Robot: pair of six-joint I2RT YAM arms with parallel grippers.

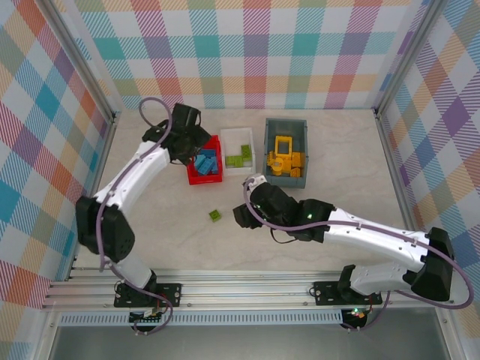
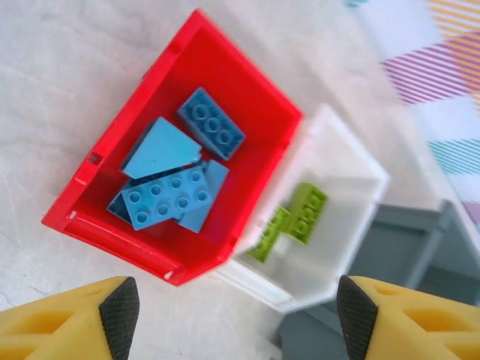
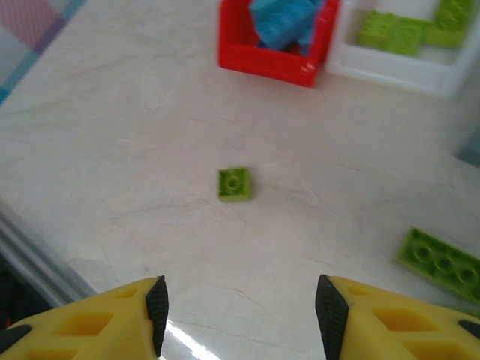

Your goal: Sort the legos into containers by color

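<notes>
Since my right gripper (image 3: 241, 307) hung high over the near part of the table (image 1: 165, 240) with its jaws apart and nothing between them, I judged that I was between picks, not carrying anything. Just ahead of it a small lime-green square brick (image 3: 235, 184) lay alone on the bare surface, hollow underside up. Off to its right a longer lime-green brick (image 3: 442, 264) lay flat on the table too. Those two and a third lime-green one at the edge of my view were the only loose legos I could find, so I reckoned the sorting was nearly finished, with all three owed to the white bin.

Farther out, my left gripper (image 2: 238, 311) hovered above the red bin (image 2: 259, 150), fingers spread wide and empty, so I took that hand as released. Below it the blue bricks (image 2: 166, 196) were piled inside the red bin, some flat and some tilted on one another. Touching its side, the white bin (image 2: 352, 187) held several lime-green bricks (image 2: 306, 214). Beyond that the dark grey bin (image 1: 286, 124) held the yellow square frame piece (image 1: 283, 146) among other yellow bricks (image 1: 291, 163). Each colour had its own container, and I saw no brick in the wrong one, though the bottom of the pile was hidden.
</notes>
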